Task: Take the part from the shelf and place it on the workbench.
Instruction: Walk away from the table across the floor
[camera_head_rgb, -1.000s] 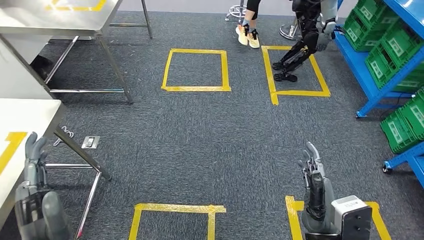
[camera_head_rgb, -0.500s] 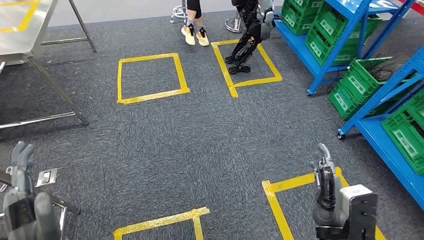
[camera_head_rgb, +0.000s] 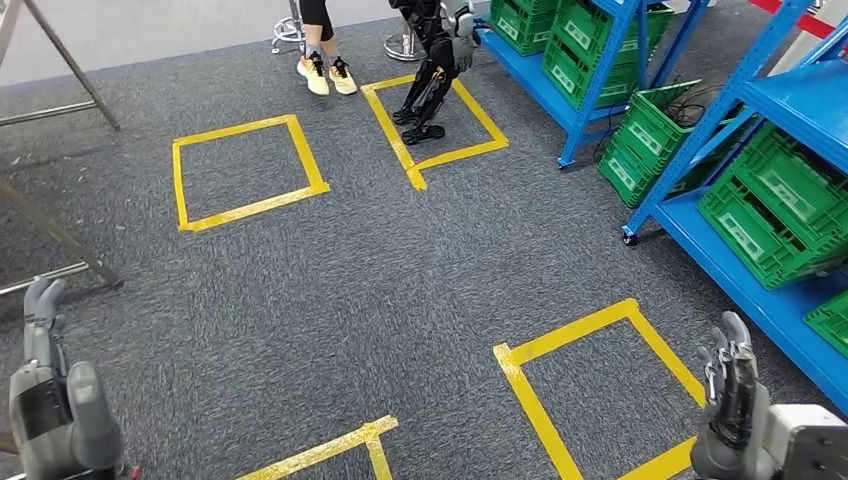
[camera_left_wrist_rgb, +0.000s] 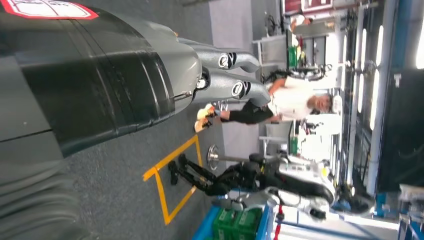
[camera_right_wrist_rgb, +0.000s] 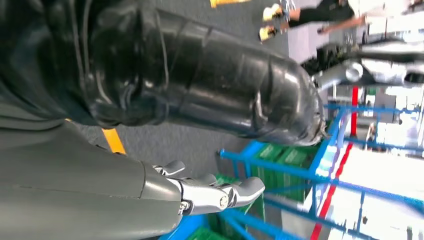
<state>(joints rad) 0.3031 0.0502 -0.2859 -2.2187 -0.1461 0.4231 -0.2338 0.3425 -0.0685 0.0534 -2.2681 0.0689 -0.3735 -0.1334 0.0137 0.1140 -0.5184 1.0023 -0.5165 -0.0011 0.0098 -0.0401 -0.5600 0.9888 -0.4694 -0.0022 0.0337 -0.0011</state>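
Grey carpet (camera_head_rgb: 400, 290) runs across the floor, marked with yellow tape squares (camera_head_rgb: 243, 172). Blue shelves (camera_head_rgb: 790, 100) line the right side, loaded with green crates (camera_head_rgb: 765, 215); what lies inside them I cannot tell, and the part to be fetched cannot be picked out among them. Two more green crates sit stacked on the floor between the shelf posts. Down low, the left robot hand (camera_head_rgb: 50, 400) hangs with fingers loosely spread, holding nothing. The right robot hand (camera_head_rgb: 735, 400) hangs just beside the near shelf, fingers straight and apart, holding nothing too. Far off, a person in yellow shoes (camera_head_rgb: 325, 72) stands by another robot (camera_head_rgb: 432, 60) inside a taped square.
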